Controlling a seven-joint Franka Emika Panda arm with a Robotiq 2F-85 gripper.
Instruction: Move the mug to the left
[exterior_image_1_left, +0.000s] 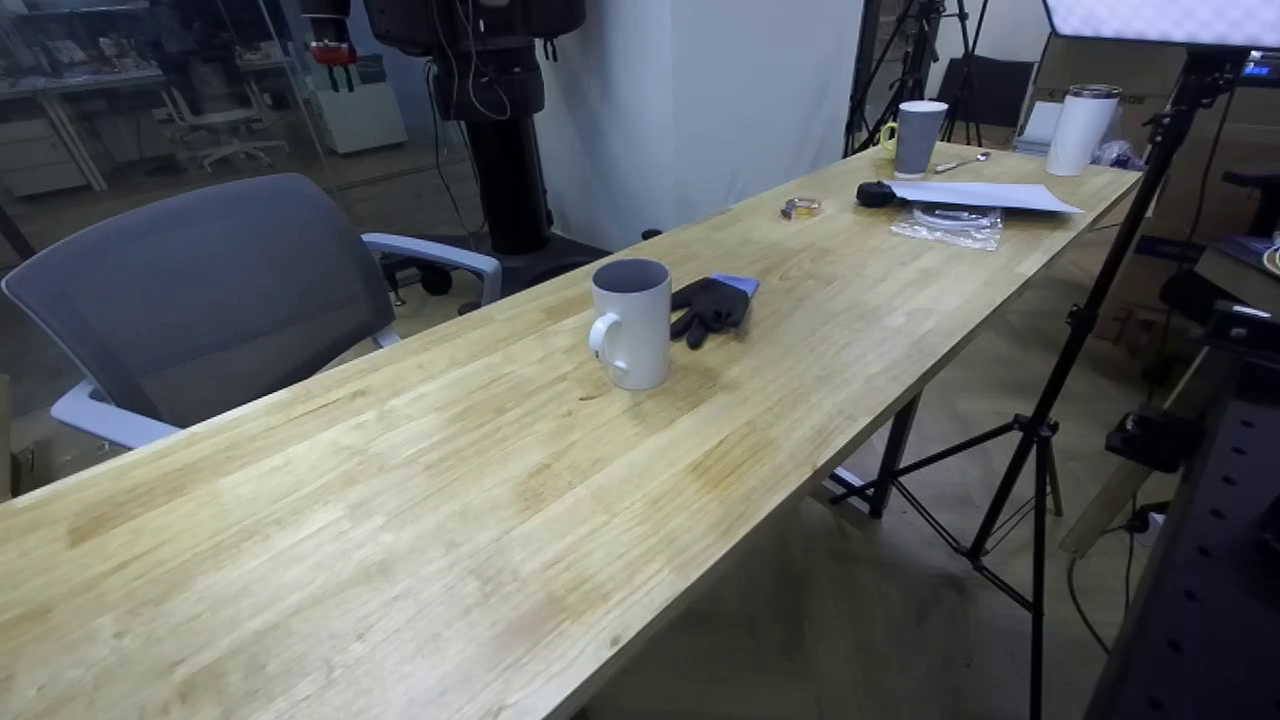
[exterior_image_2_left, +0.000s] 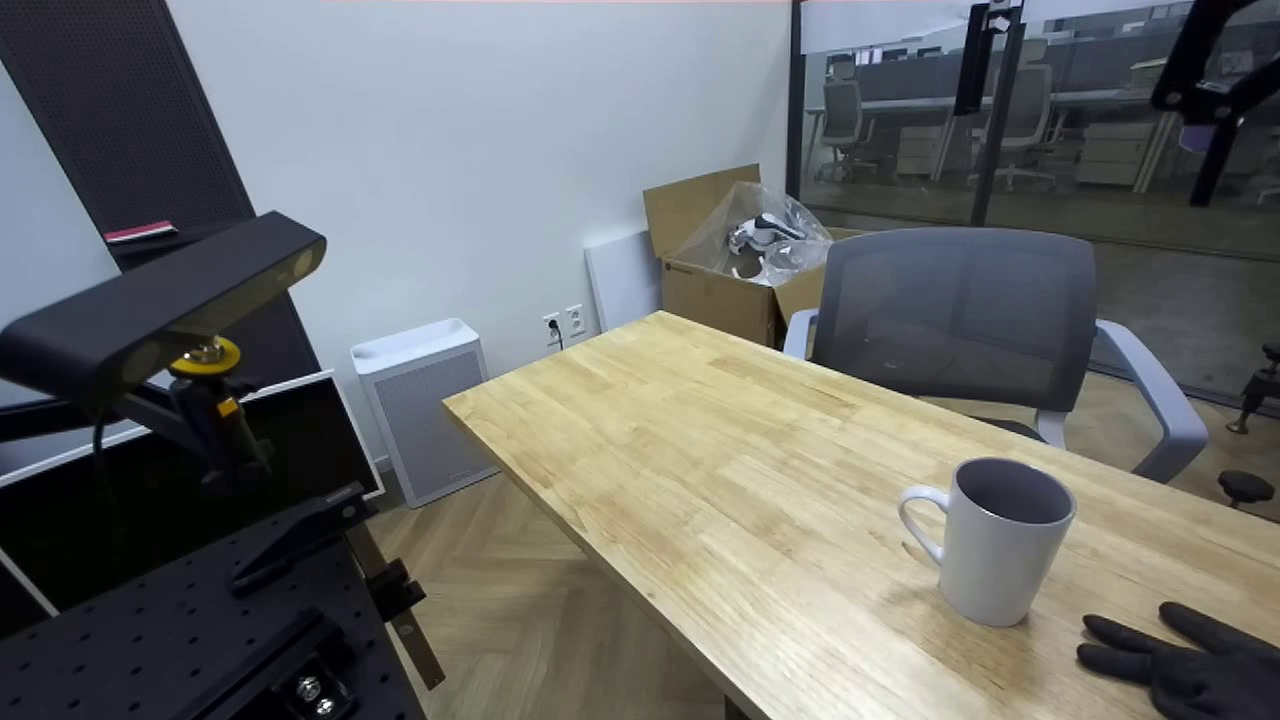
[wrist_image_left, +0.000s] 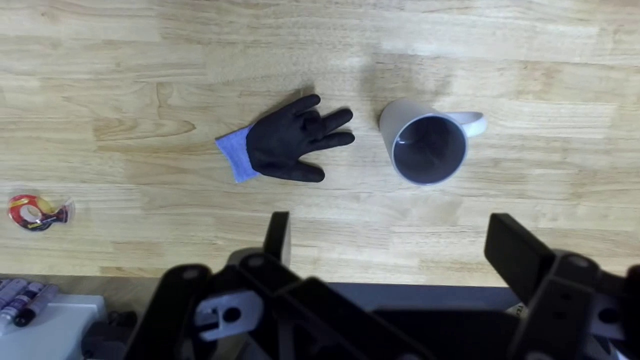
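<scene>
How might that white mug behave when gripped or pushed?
The mug looks like glazed ceramic, so probably rigid; its smooth sides may slip in a light grip. Taller than wide, it could tip if pushed high up.

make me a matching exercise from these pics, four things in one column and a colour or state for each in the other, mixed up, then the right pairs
1. mug
2. glove
3. tape dispenser
4. the robot's fingers

A. black, with a blue cuff
B. apart, gripping nothing
C. upright, white outside, dark inside
D. partly red and yellow

Pairs: 1-C, 2-A, 3-D, 4-B
</scene>
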